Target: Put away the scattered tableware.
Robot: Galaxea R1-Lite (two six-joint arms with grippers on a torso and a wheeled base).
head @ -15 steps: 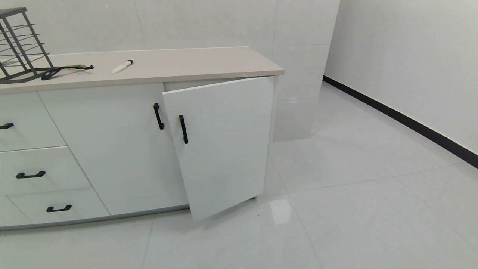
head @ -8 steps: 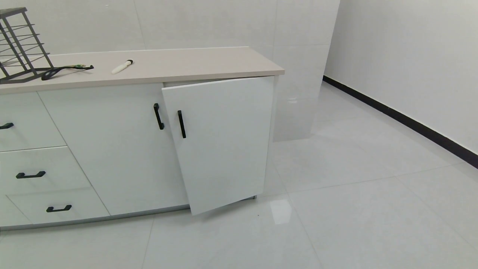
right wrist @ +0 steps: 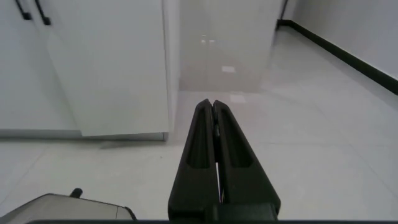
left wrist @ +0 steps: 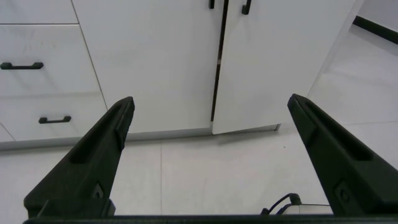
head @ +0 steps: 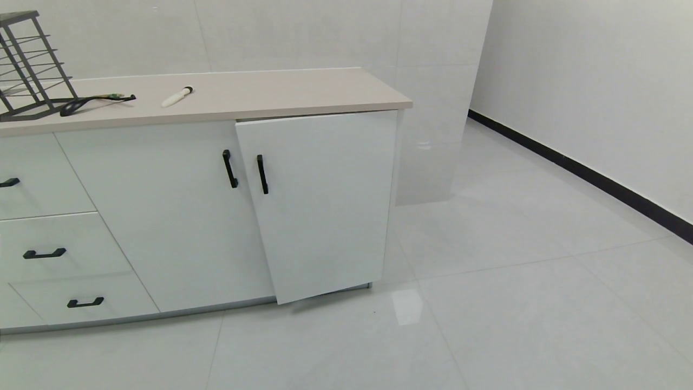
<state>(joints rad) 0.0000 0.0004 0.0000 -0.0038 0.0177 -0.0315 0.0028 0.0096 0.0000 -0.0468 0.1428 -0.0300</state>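
Under the bench (head: 281,92) the right cabinet door (head: 325,200) stands ajar; left claw (left wrist: 211,99) released, right claw (right wrist: 213,106) clenched; best push beside its handle (head: 262,174) until flush.

1. The left gripper (left wrist: 211,99) is spread wide, its two dark fingers (left wrist: 102,152) far apart and angled outward from each other.
2. The right gripper (right wrist: 212,104) is closed, its fingers (right wrist: 200,146) pressed flat together along their length.
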